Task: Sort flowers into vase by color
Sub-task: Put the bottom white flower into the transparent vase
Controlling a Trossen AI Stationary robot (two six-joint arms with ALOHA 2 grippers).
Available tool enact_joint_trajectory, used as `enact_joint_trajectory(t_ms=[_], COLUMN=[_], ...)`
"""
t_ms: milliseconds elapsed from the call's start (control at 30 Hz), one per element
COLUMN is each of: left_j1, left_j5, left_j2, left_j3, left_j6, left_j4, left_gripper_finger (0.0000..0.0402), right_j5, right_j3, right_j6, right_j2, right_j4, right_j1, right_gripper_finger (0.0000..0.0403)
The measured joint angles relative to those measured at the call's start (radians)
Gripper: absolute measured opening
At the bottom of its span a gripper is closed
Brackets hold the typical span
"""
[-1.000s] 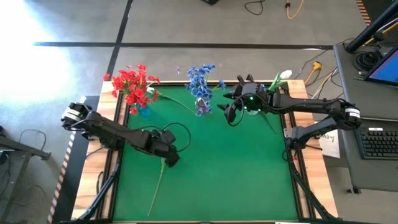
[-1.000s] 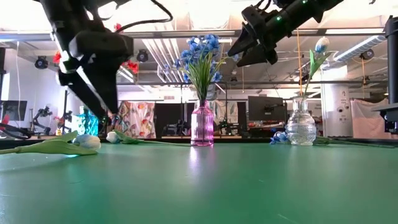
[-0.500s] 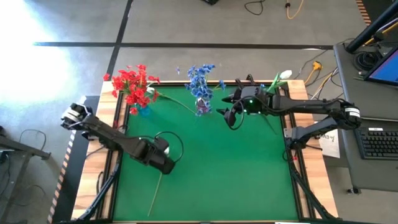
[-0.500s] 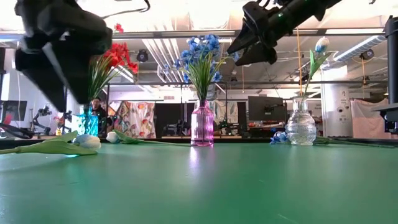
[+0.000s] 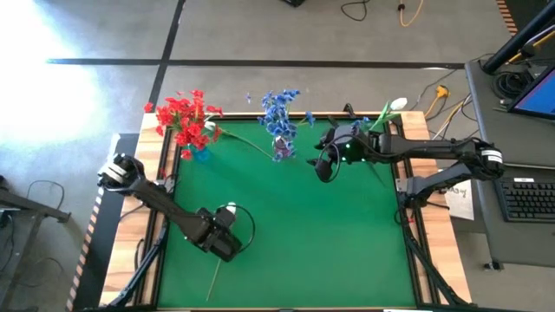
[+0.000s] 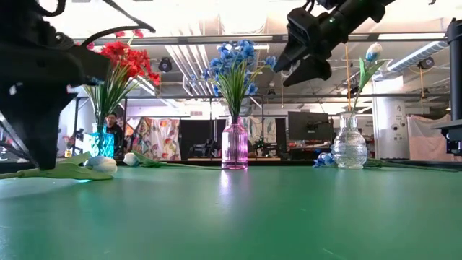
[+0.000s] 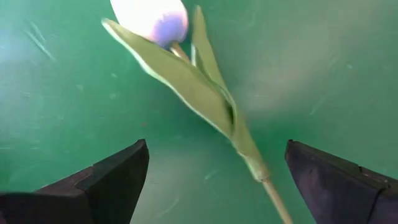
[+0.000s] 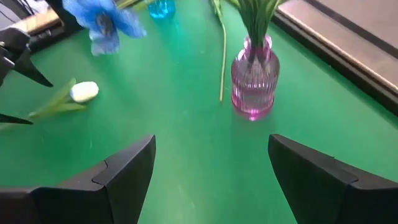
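Observation:
A white tulip lies flat on the green mat, and its stem runs toward the near edge. In the left wrist view its bud, leaf and stem show. My left gripper is open above it, with one finger on either side of the leafy stem and touching nothing. My right gripper is open and empty in the air, beside the pink vase of blue flowers. Red flowers stand in a teal vase. One white tulip stands in a clear vase.
A second white tulip lies on the mat between the teal and pink vases, its stem reaching toward the pink vase. Loose blue blooms lie beside the clear vase. The three vases stand along the far edge.
My left gripper has gone toward the table's near edge, along the lying tulip, and has come lower over it. Its fingers stay open. The tulip has kept its place on the mat.

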Motion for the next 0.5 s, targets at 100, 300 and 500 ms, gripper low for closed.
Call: enact_joint_trajectory(t_ms=[100,300,500], left_j1=[-0.017,-0.033,-0.044], left_j5=[-0.001,-0.002,-0.008], left_j2=[0.029,0.08,0.099], left_j3=[0.0,0.002,0.005], left_j6=[-0.033,-0.066,-0.092], left_j4=[0.036,0.086,0.115], left_gripper_finger=[0.0355,0.0323,0.0278], right_j5=[0.0,0.0,0.0], right_j3=[0.0,0.0,0.0], right_j6=[0.001,-0.001,-0.006], right_j2=[0.0,0.0,0.0], right_j4=[-0.013,-0.016,-0.016], right_j1=[0.004,0.013,0.013], right_gripper_finger=[0.0304,0.0304,0.0304])
